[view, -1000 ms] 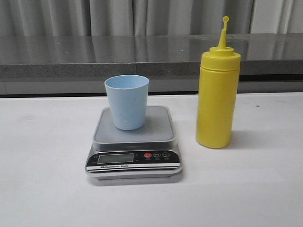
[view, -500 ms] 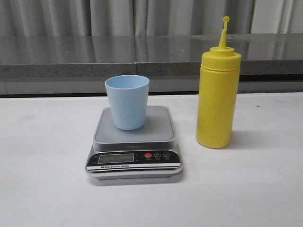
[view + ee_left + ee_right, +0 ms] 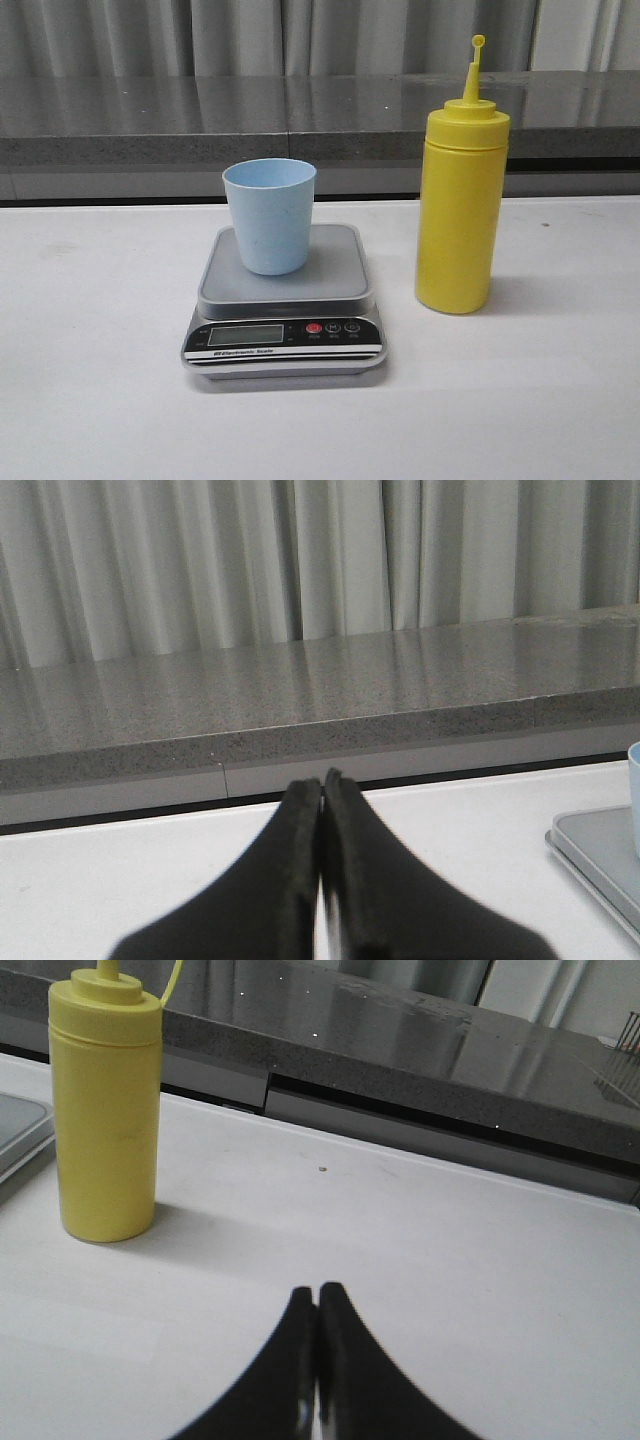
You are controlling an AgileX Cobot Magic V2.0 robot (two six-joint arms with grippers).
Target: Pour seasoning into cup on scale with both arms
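The seasoning [image 3: 105, 1110] stands upright on the table, well ahead of the right gripper [image 3: 318, 1295], whose fingers are pressed together holding nothing. Its plastic wall probably yields and may be slick, so a mid-body hold looks safest; its fill cannot be seen. The left gripper [image 3: 322, 785] is likewise closed and empty, with the cup [image 3: 634, 798] and the scale [image 3: 595, 855] off to its side, both cut off at the frame edge.

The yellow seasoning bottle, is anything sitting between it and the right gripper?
Nothing visible. In the right wrist view, only bare white table lies between the shut right gripper and the seasoning bottle. The bottle stands upright beside the scale, apart from it.
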